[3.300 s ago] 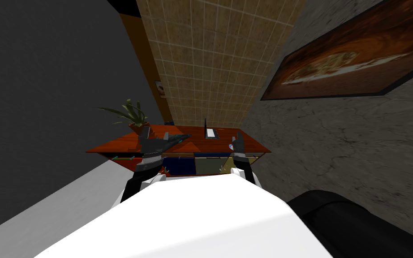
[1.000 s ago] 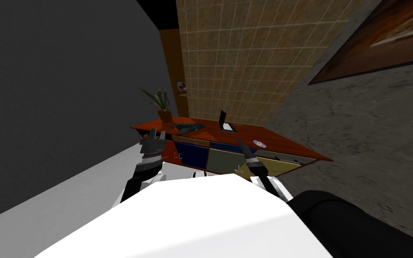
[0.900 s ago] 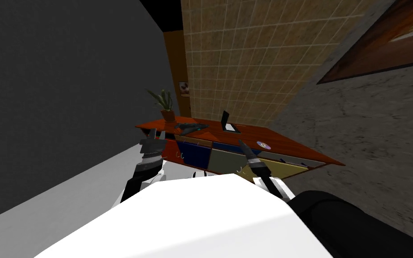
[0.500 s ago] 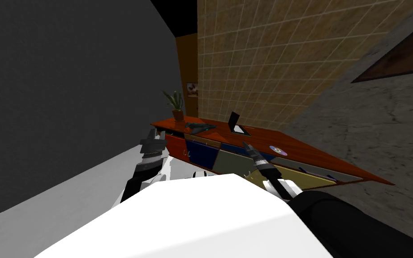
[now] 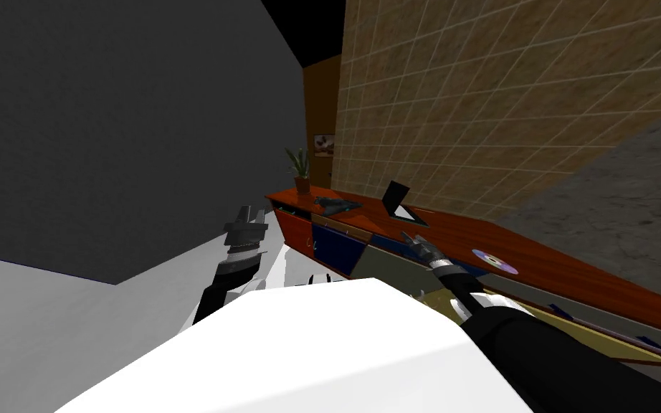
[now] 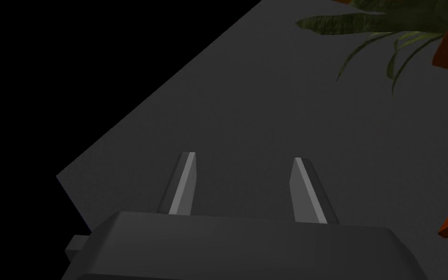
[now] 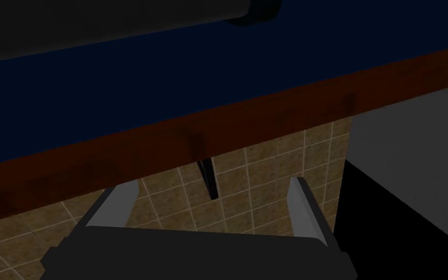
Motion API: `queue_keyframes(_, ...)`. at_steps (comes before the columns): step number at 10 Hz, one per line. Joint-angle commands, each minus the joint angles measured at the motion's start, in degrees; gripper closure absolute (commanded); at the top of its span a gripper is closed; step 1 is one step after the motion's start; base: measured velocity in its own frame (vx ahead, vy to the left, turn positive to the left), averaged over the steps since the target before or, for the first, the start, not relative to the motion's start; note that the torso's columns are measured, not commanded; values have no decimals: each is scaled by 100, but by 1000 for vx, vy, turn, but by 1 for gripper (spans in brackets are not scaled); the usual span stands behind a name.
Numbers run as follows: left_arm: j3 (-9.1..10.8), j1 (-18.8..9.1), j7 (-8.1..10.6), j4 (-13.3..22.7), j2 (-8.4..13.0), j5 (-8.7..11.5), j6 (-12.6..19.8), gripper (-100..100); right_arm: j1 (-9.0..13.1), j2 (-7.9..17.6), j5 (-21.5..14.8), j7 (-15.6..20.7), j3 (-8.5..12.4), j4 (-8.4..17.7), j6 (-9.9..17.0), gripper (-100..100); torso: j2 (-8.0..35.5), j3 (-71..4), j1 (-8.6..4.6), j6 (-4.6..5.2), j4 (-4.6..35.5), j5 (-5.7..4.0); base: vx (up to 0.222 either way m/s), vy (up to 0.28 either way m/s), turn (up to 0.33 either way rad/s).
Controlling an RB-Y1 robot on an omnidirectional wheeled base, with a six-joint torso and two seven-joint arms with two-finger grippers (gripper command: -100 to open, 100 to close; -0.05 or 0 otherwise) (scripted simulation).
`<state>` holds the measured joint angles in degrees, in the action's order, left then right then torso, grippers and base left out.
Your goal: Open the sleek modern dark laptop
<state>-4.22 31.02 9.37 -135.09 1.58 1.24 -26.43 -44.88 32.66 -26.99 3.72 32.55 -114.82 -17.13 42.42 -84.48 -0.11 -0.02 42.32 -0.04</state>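
Since the laptop [image 5: 398,199] was sat toward the back of the red-brown worktop [image 5: 458,240], close to the tiled wall [image 5: 465,107] and btw the potted plant [image 5: 299,166] and a shiny disc [image 5: 495,262], it was well apart from both grippers. The lid was seen as dark and thin, tipped up off a lighter base, tho how far open couldn't be told.

The right gripper [image 5: 414,242] was held low in front of the worktop's front edge, by the blue drawer front [image 5: 333,247], fingers [image 7: 305,209] spread wide w/ nothing btw them. The left gripper [image 5: 251,214] was parked off the worktop's plant end, fingers [image 6: 181,187] also wide and empty.

Handling-wise it's prob a light, stiff, smooth thing. The base could get slid if the lid is shoved, and the hinge shouldn't be forced. It'd be best taken at the lid's free top edge, mid-width, and swung back gently, imo.
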Motion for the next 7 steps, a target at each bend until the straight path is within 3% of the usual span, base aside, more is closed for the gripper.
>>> queue_keyframes(1,0,0,0,0,0,0,0,0,-233,453,-452,-3,452,430,149,-100,-7,-3,8,-2,-1,2,7,142,339)
queue_keyframes(2,0,0,0,0,0,0,0,0,-233,453,-465,-3,463,481,149,-100,-9,-6,19,2,-3,6,10,94,72)
queue_keyframes(4,0,0,0,0,0,0,0,0,-438,846,-813,-13,804,916,275,-100,-16,-10,-3,-1,-5,-1,13,87,246)
queue_keyframes(5,0,0,0,0,0,0,0,0,-438,846,-813,-13,818,930,275,-100,-17,-11,6,-3,-5,2,15,59,115)
queue_keyframes(7,1,1,0,0,1,0,0,0,-640,1238,-1150,-15,1124,1341,416,-100,-15,-9,6,0,-4,1,23,63,222)
